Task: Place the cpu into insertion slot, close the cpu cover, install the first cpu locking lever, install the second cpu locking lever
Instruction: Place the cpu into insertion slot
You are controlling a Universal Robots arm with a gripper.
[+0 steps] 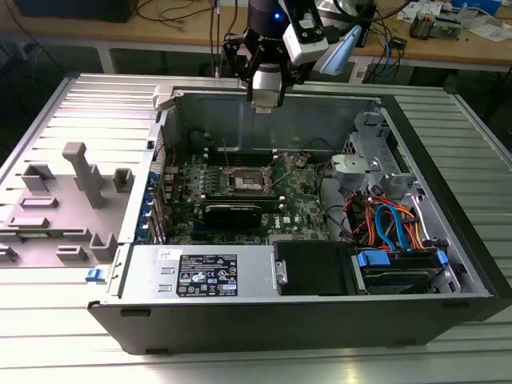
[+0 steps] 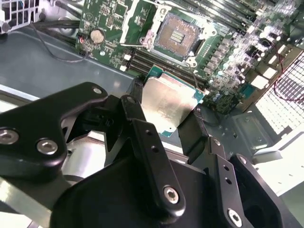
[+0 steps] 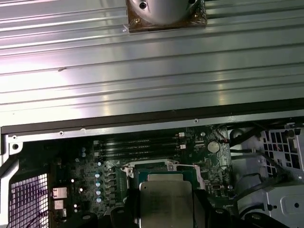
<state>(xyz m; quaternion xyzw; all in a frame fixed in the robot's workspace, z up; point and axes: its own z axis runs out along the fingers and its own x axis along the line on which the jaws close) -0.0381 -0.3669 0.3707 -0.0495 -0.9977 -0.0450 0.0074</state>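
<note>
Gripping the cpu [image 2: 168, 102] by two opposite edges, the jaws hold it in the air above the motherboard [image 2: 109, 19], near the uncovered slot [image 2: 178, 33] and apart from it.

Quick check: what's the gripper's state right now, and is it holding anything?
Gripper: closed on the cpu, which is held clear of the open insertion slot and not yet seated.
</note>
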